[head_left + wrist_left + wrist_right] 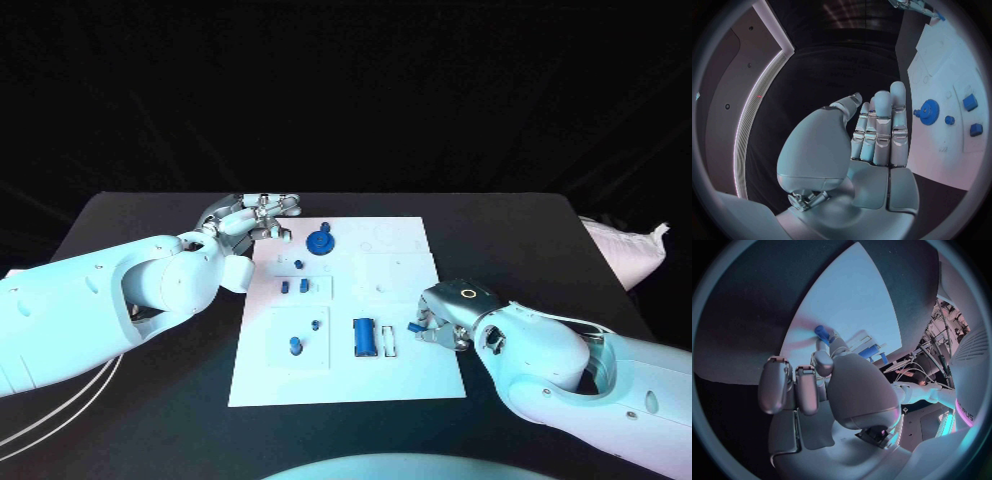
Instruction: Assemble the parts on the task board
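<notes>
Right robot hand has a part, slot is next

My right robot hand [437, 326] is pinching a small blue part [822, 332] at the task board [397, 240]'s right edge, near the blue cylinder [366, 337]. Left robot hand [877, 131] hangs flat and empty by the gear [929, 111]. I'd go slow, keep it flat along the slot, line it up before pushing down.
</notes>
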### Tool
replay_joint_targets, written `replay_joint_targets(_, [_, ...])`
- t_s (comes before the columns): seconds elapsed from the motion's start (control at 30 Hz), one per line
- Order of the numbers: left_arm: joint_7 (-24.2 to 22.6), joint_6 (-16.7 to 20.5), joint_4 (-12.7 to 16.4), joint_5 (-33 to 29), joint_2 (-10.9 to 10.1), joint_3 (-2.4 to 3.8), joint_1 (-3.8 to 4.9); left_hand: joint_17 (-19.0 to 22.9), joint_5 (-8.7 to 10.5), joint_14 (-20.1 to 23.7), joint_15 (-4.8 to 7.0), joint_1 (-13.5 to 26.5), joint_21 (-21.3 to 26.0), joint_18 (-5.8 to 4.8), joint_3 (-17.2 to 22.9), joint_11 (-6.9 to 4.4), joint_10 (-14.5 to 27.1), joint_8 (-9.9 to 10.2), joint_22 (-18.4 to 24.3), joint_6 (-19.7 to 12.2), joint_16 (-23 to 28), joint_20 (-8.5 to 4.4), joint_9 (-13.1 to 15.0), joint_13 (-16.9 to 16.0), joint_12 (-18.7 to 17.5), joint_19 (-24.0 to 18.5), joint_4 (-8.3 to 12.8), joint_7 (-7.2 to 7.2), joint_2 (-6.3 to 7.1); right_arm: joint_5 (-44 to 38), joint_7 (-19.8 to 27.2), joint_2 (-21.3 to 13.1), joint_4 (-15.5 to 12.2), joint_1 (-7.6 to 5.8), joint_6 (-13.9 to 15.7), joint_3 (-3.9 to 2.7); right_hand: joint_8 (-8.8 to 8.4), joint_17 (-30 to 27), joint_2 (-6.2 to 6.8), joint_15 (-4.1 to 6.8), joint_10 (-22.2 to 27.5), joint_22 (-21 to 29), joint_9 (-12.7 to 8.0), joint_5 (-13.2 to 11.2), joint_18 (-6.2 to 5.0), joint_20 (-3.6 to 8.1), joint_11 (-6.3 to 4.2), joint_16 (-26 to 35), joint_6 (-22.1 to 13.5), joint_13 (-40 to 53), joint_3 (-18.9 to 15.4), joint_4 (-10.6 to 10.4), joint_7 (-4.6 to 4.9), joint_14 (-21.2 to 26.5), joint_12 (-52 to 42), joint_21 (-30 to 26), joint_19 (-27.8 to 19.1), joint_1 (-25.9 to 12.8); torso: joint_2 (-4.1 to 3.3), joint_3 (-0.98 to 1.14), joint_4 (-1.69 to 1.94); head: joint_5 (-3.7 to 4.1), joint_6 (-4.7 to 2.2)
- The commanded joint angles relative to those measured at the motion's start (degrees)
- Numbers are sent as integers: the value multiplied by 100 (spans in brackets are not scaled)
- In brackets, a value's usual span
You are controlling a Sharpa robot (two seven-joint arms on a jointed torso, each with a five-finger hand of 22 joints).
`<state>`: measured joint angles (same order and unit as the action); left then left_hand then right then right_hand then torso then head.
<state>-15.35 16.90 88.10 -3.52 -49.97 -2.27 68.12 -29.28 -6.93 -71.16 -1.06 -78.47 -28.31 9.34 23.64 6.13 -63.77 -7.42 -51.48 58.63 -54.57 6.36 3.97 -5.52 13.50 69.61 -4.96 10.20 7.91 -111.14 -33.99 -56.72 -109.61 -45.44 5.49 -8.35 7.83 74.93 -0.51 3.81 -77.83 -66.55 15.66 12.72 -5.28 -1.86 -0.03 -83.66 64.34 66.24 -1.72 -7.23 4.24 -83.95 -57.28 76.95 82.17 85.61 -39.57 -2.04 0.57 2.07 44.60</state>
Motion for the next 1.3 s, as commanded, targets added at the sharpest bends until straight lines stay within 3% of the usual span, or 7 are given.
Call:
replay_joint_targets(0.03, [-18, -111, 6, 23, 9, 3, 1, 6, 11, 56, 2, -30, 36, 103, -33, -18, 38, -39, 7, -44, 7, 35, -9, -9, 8, -3, -13, 7, -34, 105, -119, -15, 73, 109, -203, 94, 8, 559, -30, 58, 11, -8, 20, 342, 78, 15, -47, 9, 43, 11, 160, -9, 2, -413, 43, 31, -2, 23, -6, 7, -3, -12, -5])
replay_joint_targets(0.2, [-19, -109, 5, 26, 8, 3, -1, 9, 11, 59, 0, -29, 41, 103, -37, -17, 43, -41, 9, -48, 6, 37, -8, -9, 13, -4, -15, 9, -37, 488, -120, -77, -58, 109, 426, 82, -13, 572, 103, 73, -11, -10, 21, 787, 76, 35, -59, 8, 81, 8, 495, -50, -11, -416, 70, 30, 1, -71, 0, -1, -7, 2, -10])
replay_joint_targets(0.43, [-20, -114, 9, 27, 11, 3, -2, 9, 11, 59, 0, -29, 41, 103, -37, -17, 43, -41, 9, -48, 6, 37, -8, -9, 13, -4, -15, 9, -37, 1053, -108, -131, -243, 103, 1437, 42, -12, 614, 271, 82, -61, -27, 54, 964, 79, 47, -62, -16, 113, 37, 988, -47, -28, -427, 54, 39, 14, -196, -10, 5, -1, 5, -5])
replay_joint_targets(0.6, [-19, -116, 12, 28, 3, 3, -5, 9, 11, 59, 0, -29, 41, 103, -37, -17, 43, -41, 9, -48, 6, 37, -8, -9, 13, -4, -15, 9, -37, 1649, -83, -166, -351, 99, 1963, 6, -16, 668, 401, 92, -156, -59, 74, 1023, 85, 55, -81, -52, 135, 105, 1146, -262, -43, -441, -35, 62, 43, -583, -6, 5, -3, 6, -8])
replay_joint_targets(0.7, [-19, -116, 16, 28, 2, 3, -7, 10, 10, 62, 0, -30, 44, 103, -38, -16, 47, -43, 11, -50, 6, 38, -8, -10, 17, -4, -15, 9, -40, 2076, -82, -175, -364, 95, 1986, -4, -26, 679, 463, 90, -175, -62, 82, 1094, 85, 61, -78, -58, 137, 121, 1221, -366, -39, -444, -42, 62, 49, -753, -1, -8, -1, 8, -2])
replay_joint_targets(0.87, [-16, -117, 19, 28, 3, 3, -8, 10, 10, 62, 0, -30, 44, 103, -38, -16, 47, -43, 11, -50, 6, 38, -8, -10, 17, -4, -15, 9, -40, 2656, -89, -146, -363, 91, 1856, -10, -38, 687, 535, 86, -197, -68, 93, 1344, 86, 58, -72, -62, 140, 149, 1242, -534, -34, -445, -58, 64, 55, -1013, -6, 1, -5, -1, 1])
replay_joint_targets(1.3, [-12, -119, 21, 28, 16, 4, -8, 10, 10, 62, 0, -30, 44, 103, -38, -16, 47, -43, 11, -50, 6, 38, -8, -10, 17, -4, -15, 9, -40, 2820, -112, 35, -195, 86, 1257, -9, -14, 684, 533, 90, -219, -71, 126, 1409, 86, 59, -81, -57, 200, 144, 1226, -674, -51, -444, -32, 62, 59, -1236, -6, 1, 0, 2, 6])
